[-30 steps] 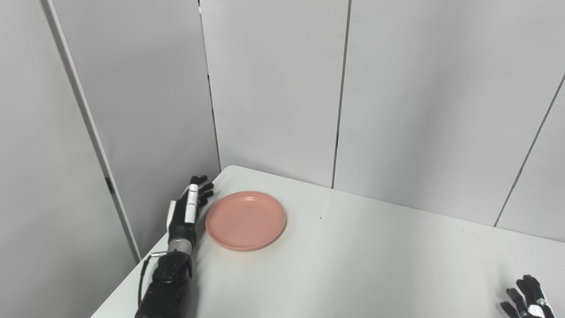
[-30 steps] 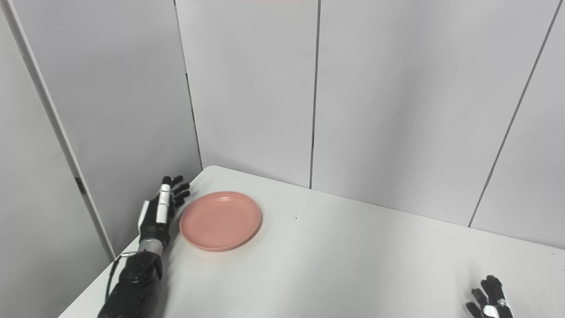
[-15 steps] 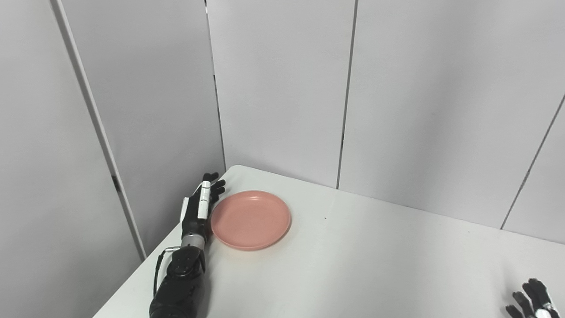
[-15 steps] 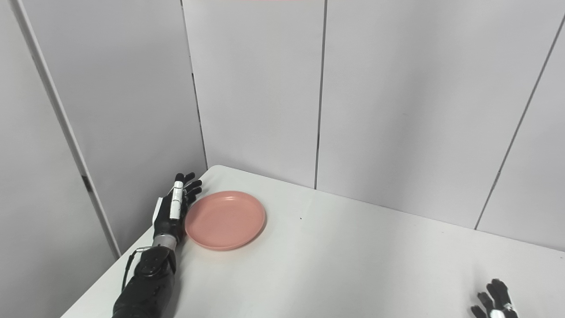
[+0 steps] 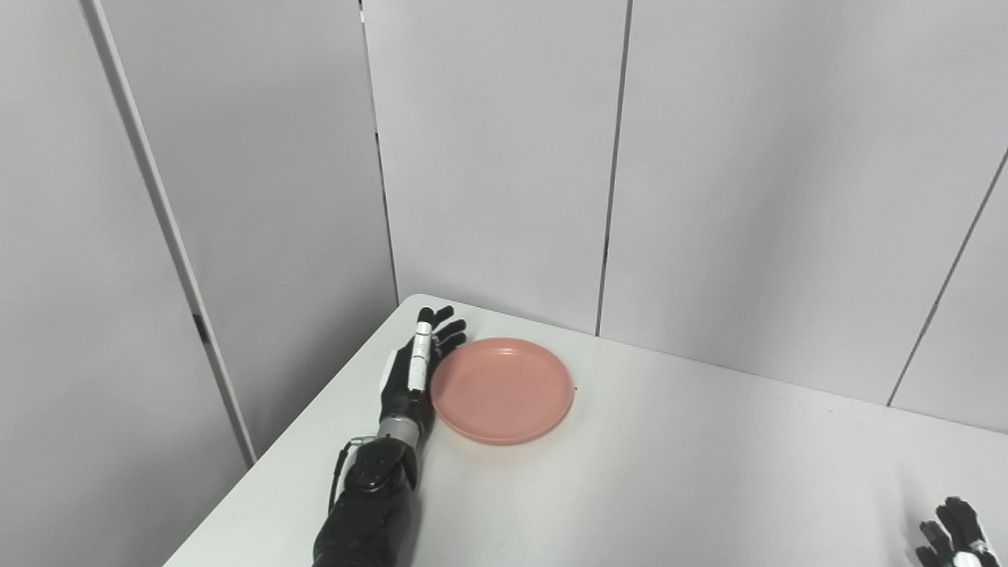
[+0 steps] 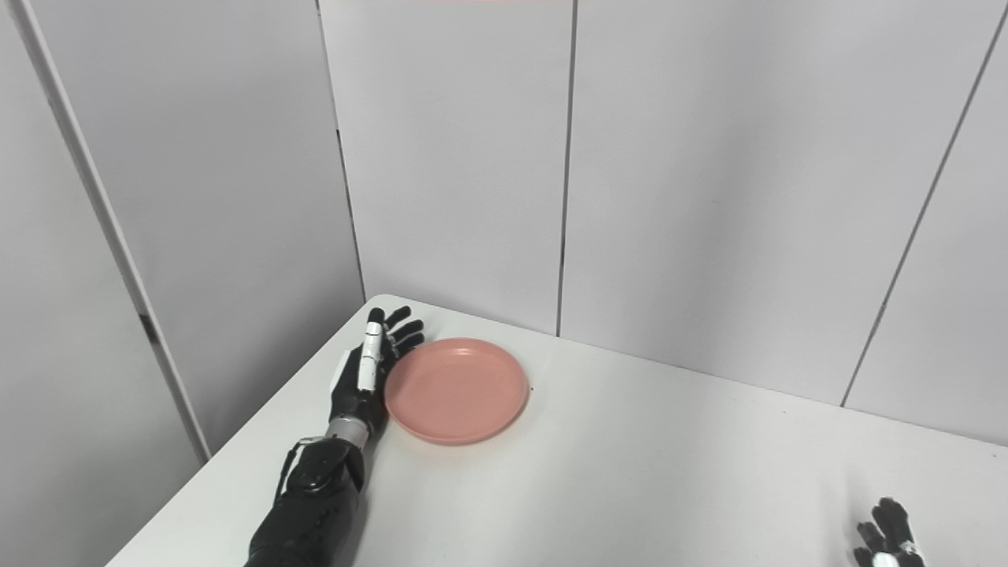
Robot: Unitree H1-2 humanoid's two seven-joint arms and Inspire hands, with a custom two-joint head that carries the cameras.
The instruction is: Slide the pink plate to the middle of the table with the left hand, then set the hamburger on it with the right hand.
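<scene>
Pink plate [image 5: 502,389] pushed rightward by left robot hand [image 5: 413,374].

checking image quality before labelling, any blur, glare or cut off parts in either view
Left eye view: sharp, even light, no glare; the plate casts a faint shadow on the table; the right robot hand is cropped at the corner. Right eye view: equally sharp; a thin pink strip marks the top edge.

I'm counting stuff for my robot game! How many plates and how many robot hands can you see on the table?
Pink plate: 1
Robot hands: 2, the left robot hand beside the plate, the right robot hand at the near corner
Total: 3
</scene>
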